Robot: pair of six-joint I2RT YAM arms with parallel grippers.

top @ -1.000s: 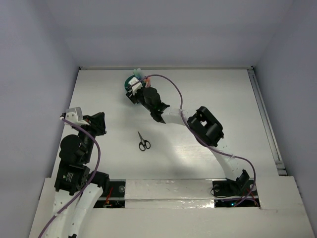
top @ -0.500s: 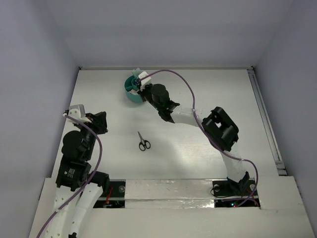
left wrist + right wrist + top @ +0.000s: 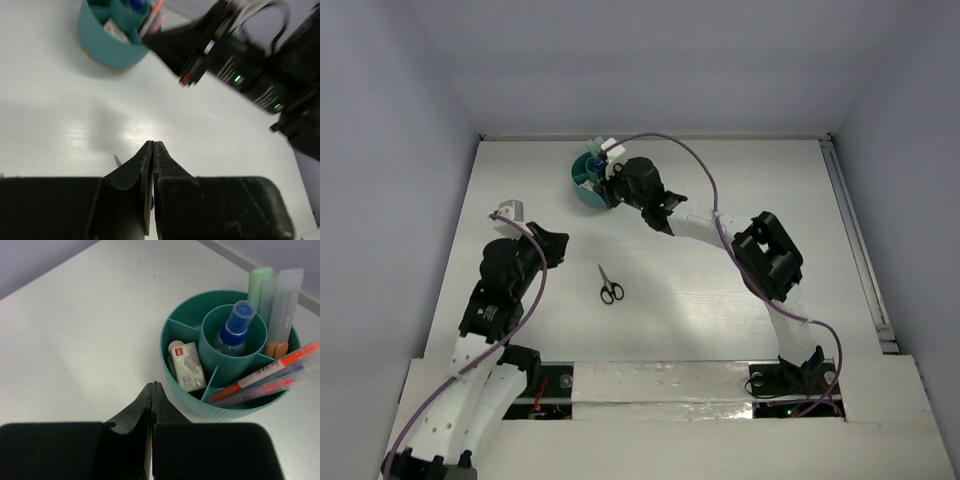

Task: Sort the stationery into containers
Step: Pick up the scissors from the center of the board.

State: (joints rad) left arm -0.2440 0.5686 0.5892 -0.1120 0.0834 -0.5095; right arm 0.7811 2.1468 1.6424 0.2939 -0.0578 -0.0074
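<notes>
The round teal organiser [image 3: 586, 186] stands at the table's far left-centre. In the right wrist view the organiser [image 3: 235, 410] holds a blue-capped bottle [image 3: 234, 332] in its central cup. Around the cup are a white eraser [image 3: 187, 367], an orange pen [image 3: 272, 368], a pink pen [image 3: 270, 386] and a green marker [image 3: 261, 282]. My right gripper [image 3: 153, 385] is shut and empty, just outside the organiser's wall. Black-handled scissors [image 3: 609, 285] lie flat mid-table. My left gripper [image 3: 153, 143] is shut and empty above the table. A scissors blade tip [image 3: 117, 160] shows beside its left finger.
The right arm [image 3: 760, 255] arcs across the table's right half, and its wrist [image 3: 235, 65] fills the upper right of the left wrist view. Grey walls enclose the table on three sides. A rail [image 3: 855, 240] runs along the right edge.
My right gripper has shut and drawn back from over the organiser to its side. The left arm has swung right towards the scissors, and its jaws have stayed all but shut.
</notes>
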